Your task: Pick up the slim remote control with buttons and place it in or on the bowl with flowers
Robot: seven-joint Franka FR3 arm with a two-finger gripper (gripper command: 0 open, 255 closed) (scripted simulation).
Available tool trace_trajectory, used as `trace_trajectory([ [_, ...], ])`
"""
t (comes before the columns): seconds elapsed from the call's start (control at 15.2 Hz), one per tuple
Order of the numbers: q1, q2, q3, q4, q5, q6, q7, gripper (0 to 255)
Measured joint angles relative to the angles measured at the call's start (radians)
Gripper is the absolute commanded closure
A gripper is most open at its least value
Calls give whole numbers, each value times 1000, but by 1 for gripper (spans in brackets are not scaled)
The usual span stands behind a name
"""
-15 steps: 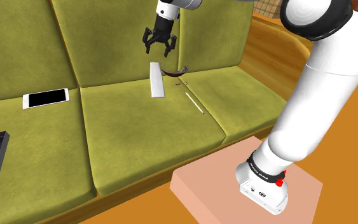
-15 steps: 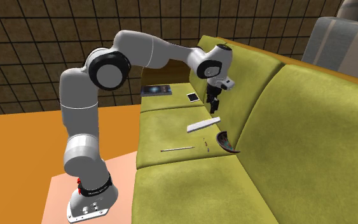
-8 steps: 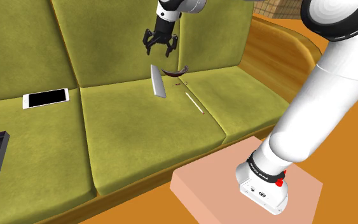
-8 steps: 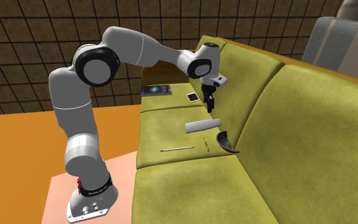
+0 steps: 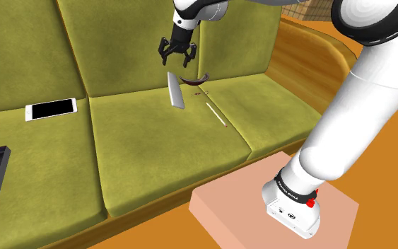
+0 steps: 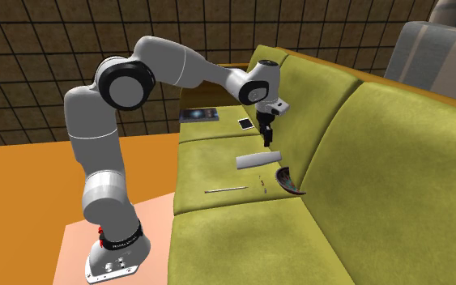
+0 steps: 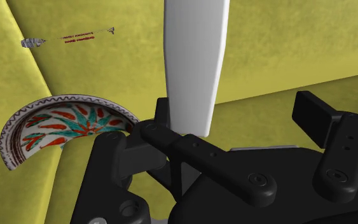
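The pale remote (image 5: 175,90) rests on the sofa (image 5: 155,141) seat, upper middle of the shoulder view. It is likely light, stiff and slick, best pinched across its narrow width near mid-length. Just above, the gripper (image 5: 178,61) hangs released, fingers apart. Behind, the bowl (image 5: 195,80) sits in the backrest crease.

Matt cloth sofa (image 5: 155,155), smooth white remote (image 5: 175,92)
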Motion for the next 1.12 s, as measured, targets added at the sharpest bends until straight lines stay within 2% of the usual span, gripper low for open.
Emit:
trace_trajectory([
  [0.07,0,0,0,0,0,0,0,0],
  [0.13,0,0,0,0,0,0,0,255],
  [0.73,0,0,0,0,0,0,0,255],
  [0.79,0,0,0,0,0,0,0,0],
  [0.86,0,0,0,0,0,0,0,0],
  [0.92,-8,-14,-2,-37,29,31,-18,0],
  [0.99,-20,-24,-5,-80,80,75,-51,0],
  [1.12,-45,-51,-10,-192,224,182,-149,0],
])
